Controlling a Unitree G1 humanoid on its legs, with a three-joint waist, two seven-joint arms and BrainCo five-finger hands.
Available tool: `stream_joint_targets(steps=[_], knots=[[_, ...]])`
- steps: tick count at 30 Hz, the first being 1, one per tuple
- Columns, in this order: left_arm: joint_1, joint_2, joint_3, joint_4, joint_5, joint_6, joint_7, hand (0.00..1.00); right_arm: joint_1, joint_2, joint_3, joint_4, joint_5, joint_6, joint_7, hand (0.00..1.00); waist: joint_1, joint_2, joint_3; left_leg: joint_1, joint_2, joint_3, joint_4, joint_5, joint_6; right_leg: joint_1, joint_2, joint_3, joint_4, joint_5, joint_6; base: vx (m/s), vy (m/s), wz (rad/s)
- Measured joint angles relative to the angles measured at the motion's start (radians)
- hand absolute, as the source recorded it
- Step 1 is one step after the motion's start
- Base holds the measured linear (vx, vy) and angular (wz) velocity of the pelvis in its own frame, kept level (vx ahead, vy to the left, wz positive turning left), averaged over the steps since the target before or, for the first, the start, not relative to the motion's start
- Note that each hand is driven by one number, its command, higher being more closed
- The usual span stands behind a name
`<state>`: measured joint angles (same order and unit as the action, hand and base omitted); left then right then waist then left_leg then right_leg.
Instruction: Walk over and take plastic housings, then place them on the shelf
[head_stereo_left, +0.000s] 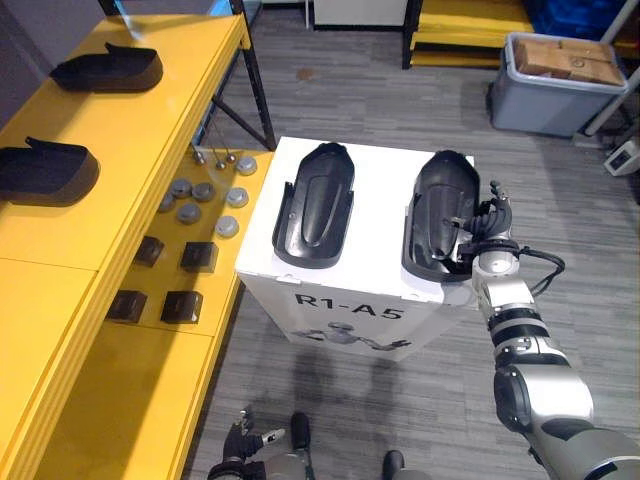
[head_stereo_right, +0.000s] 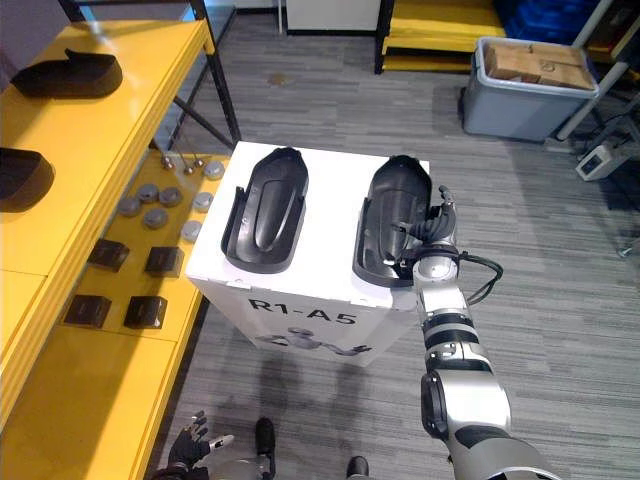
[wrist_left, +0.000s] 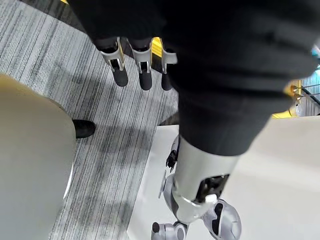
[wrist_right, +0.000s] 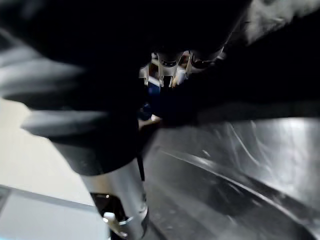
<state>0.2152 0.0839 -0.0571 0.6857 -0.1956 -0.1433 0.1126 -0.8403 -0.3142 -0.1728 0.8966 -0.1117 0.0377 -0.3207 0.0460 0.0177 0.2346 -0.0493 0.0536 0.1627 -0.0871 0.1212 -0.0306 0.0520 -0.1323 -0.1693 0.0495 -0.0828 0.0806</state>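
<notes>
While two black housings sit on the yellow shelf (head_stereo_left: 150, 140), the far shelved housing (head_stereo_left: 108, 70) and the near shelved housing (head_stereo_left: 45, 172), both open side up and set back from the edge facing the box, two more lie open side up on the white box (head_stereo_left: 385, 225). Left housing (head_stereo_left: 318, 205) is by the box's left edge, untouched. Right housing (head_stereo_left: 440, 215) lies along the right edge, flat, not lifted. Right hand (head_stereo_left: 487, 225) is on its outer rim: fingers (head_stereo_left: 497, 208) spread open, not yet gripping. Left hand (head_stereo_left: 240, 447) hangs low near the floor, fingers straight and relaxed, holding nothing. My read: walk-over done, about half the parts shelved, grasp on part three not yet in place. Left to do: grasp, lift, turn to the shelf, set down, then the same for the left housing.
</notes>
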Motion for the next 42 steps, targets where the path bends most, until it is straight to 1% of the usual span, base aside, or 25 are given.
stream_joint_targets(steps=[3, 4, 10, 13, 15, 16, 19, 22, 24, 26, 31, 33, 37, 39, 40, 42], knots=[[-0.009, 0.0, -0.001, 0.002, -0.001, 0.001, 0.008, 0.0, -0.035, 0.0, -0.024, 0.045, -0.018, 0.012, 0.001, 0.0, -0.004, 0.008, 0.025, -0.001, 0.007, 0.001, 0.0, 0.0, 0.0, -0.001, 0.005, 0.001, 0.001, 0.012, -0.002, 0.01, -0.002, -0.08], [-0.011, 0.0, -0.003, 0.002, -0.001, 0.001, 0.01, 0.0, -0.04, -0.001, -0.024, 0.062, -0.022, 0.014, 0.001, 1.0, -0.005, 0.009, 0.029, -0.001, 0.009, 0.001, 0.0, 0.0, 0.0, -0.002, 0.007, 0.001, 0.001, 0.016, -0.003, -0.01, 0.003, -0.1], [-0.026, 0.008, -0.01, 0.009, -0.002, 0.002, 0.011, 0.0, -0.082, -0.004, -0.052, 0.118, -0.045, 0.026, 0.014, 1.0, -0.006, 0.009, 0.049, -0.011, 0.011, 0.002, 0.0, 0.007, -0.002, -0.018, 0.007, 0.004, 0.002, 0.026, -0.006, -0.05, 0.014, -0.04], [-0.035, 0.011, -0.01, 0.014, -0.016, 0.004, 0.011, 0.0, -0.109, -0.031, -0.066, 0.153, -0.062, 0.031, 0.016, 1.0, -0.006, 0.009, 0.061, -0.018, 0.01, 0.001, -0.001, 0.018, -0.002, -0.024, 0.005, 0.003, 0.002, 0.028, -0.004, -0.09, 0.013, -0.01], [-0.044, 0.012, -0.01, 0.031, -0.017, 0.004, 0.011, 0.0, -0.106, -0.035, -0.067, 0.162, -0.062, 0.033, 0.016, 1.0, -0.011, 0.011, 0.064, -0.017, 0.013, 0.002, -0.004, 0.022, -0.004, -0.026, 0.008, 0.005, 0.002, 0.033, -0.003, -0.09, 0.003, -0.05], [-0.05, 0.015, -0.01, 0.044, -0.017, 0.007, 0.011, 0.0, -0.105, -0.035, -0.067, 0.179, -0.062, 0.035, 0.018, 1.0, -0.019, 0.01, 0.065, -0.016, 0.015, 0.002, -0.005, 0.024, -0.005, -0.026, 0.01, 0.007, 0.002, 0.035, -0.002, -0.08, 0.003, -0.06], [-0.055, 0.017, -0.01, 0.056, -0.017, 0.009, 0.01, 0.0, -0.097, -0.035, -0.058, 0.179, -0.061, 0.036, 0.03, 1.0, -0.029, 0.01, 0.065, -0.015, 0.015, 0.004, -0.005, 0.024, -0.005, -0.028, 0.01, 0.014, 0.002, 0.036, 0.0, -0.06, 0.01, -0.05], [-0.064, 0.019, -0.01, 0.07, -0.017, 0.01, 0.009, 0.0, -0.081, -0.034, -0.039, 0.175, -0.061, 0.036, 0.051, 1.0, -0.028, 0.008, 0.066, -0.005, 0.014, 0.005, -0.005, 0.023, -0.005, -0.024, 0.01, 0.017, 0.0, 0.036, 0.0, -0.01, 0.003, 0.0], [-0.067, 0.019, -0.01, 0.071, -0.017, 0.01, 0.009, 0.0, -0.059, -0.034, -0.021, 0.138, -0.062, 0.036, 0.06, 1.0, -0.025, 0.007, 0.066, 0.0, 0.013, 0.004, -0.005, 0.021, -0.006, -0.015, 0.009, 0.017, -0.007, 0.036, 0.0, 0.0, 0.0, 0.0], [-0.068, 0.019, -0.01, 0.071, -0.017, 0.01, 0.009, 0.0, -0.032, -0.032, -0.02, 0.089, -0.063, 0.036, 0.071, 1.0, -0.025, 0.007, 0.066, 0.0, 0.013, 0.004, -0.005, 0.02, -0.005, -0.014, 0.01, 0.017, -0.009, 0.036, 0.0, 0.02, -0.001, 0.01], [-0.067, 0.019, -0.007, 0.069, -0.017, 0.012, 0.007, 0.0, 0.067, -0.03, -0.02, -0.064, -0.063, 0.037, 0.071, 1.0, -0.026, 0.005, 0.066, 0.006, 0.011, 0.0, -0.001, 0.02, -0.005, 0.001, 0.009, 0.016, -0.009, 0.036, 0.001, 0.04, -0.003, 0.02], [-0.061, 0.013, 0.004, 0.054, -0.017, 0.012, 0.005, 0.0, 0.148, -0.025, -0.02, -0.194, -0.063, 0.036, 0.067, 1.0, -0.026, 0.005, 0.065, 0.01, 0.011, 0.0, -0.001, 0.02, -0.005, 0.005, 0.009, 0.016, -0.009, 0.036, 0.001, 0.0, 0.0, 0.0], [-0.05, 0.0, 0.033, 0.039, -0.017, 0.012, 0.001, 0.0, 0.289, -0.004, -0.025, -0.402, -0.06, 0.035, 0.051, 1.0, -0.033, 0.005, 0.061, 0.017, 0.011, -0.003, -0.005, 0.02, -0.005, 0.012, 0.007, 0.015, -0.008, 0.034, 0.004, -0.03, 0.005, 0.01], [-0.035, -0.007, 0.057, 0.013, -0.017, 0.013, -0.006, 0.0, 0.392, 0.015, -0.027, -0.536, -0.06, 0.021, 0.031, 1.0, -0.037, 0.003, 0.046, 0.017, 0.01, -0.009, -0.005, 0.02, -0.005, 0.013, 0.007, 0.01, -0.008, 0.032, 0.006, -0.04, 0.006, 0.06], [-0.027, -0.012, 0.073, -0.001, -0.017, 0.013, -0.007, 0.0, 0.413, 0.02, -0.027, -0.564, -0.06, 0.018, 0.027, 1.0, -0.04, 0.002, 0.041, 0.017, 0.009, -0.012, -0.005, 0.02, -0.005, 0.012, 0.007, 0.007, -0.008, 0.032, 0.007, -0.04, 0.003, 0.15], [-0.004, -0.013, 0.115, -0.056, -0.016, 0.012, -0.008, 0.0, 0.475, 0.045, -0.057, -0.649, -0.055, -0.008, 0.02, 1.0, -0.052, -0.001, 0.019, 0.017, 0.005, -0.029, -0.005, 0.02, -0.005, 0.019, 0.003, -0.008, -0.008, 0.028, 0.012, -0.02, 0.002, 0.18]])
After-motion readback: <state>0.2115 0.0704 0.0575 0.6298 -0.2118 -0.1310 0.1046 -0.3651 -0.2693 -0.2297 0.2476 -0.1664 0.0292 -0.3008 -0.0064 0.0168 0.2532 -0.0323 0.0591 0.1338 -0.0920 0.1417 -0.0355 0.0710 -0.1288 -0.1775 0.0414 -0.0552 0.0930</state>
